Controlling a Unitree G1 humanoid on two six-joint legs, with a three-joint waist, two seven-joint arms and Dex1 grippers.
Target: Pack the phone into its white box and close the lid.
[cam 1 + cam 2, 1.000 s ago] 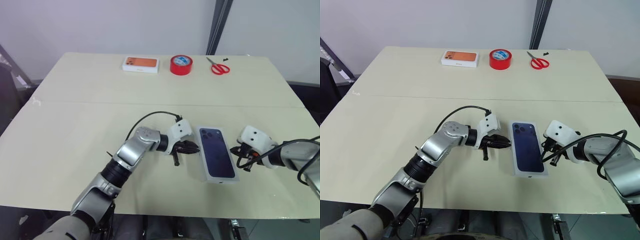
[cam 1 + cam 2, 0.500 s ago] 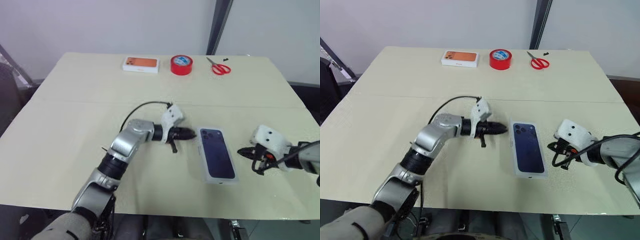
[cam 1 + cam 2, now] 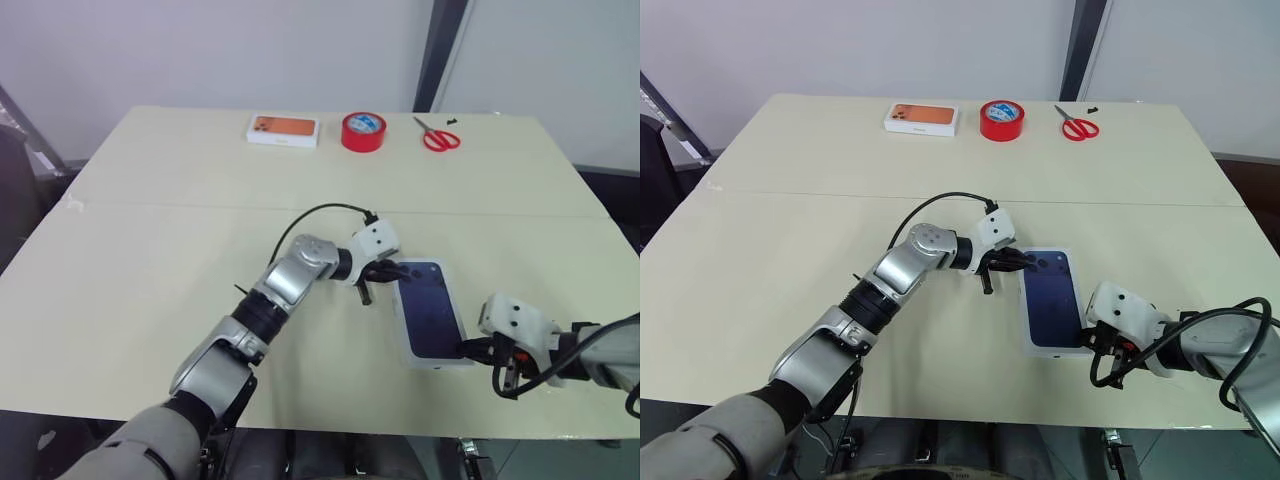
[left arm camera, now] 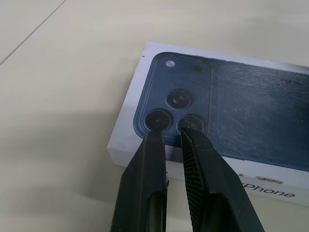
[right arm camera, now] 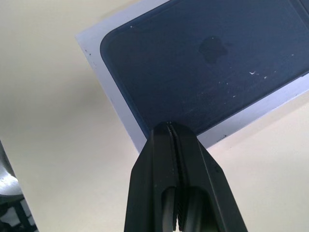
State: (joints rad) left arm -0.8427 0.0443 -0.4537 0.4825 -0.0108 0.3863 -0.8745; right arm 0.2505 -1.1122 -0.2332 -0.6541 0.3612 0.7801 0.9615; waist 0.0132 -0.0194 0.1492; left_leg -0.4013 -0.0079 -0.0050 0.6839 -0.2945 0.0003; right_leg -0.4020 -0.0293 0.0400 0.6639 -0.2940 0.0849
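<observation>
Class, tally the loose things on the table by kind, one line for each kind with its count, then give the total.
Phone boxes: 2, the lid with the dark-blue picture, the box with the orange picture
Tape rolls: 1, red tape
Scissors: 1, red scissors
Total: 4

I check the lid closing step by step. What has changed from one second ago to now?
The left gripper moved onto the far, camera-picture end of the lid. The right gripper drew back to the lid's near corner, fingers shut. The lid itself barely shifted. Orange-picture box, tape, scissors stayed.
</observation>
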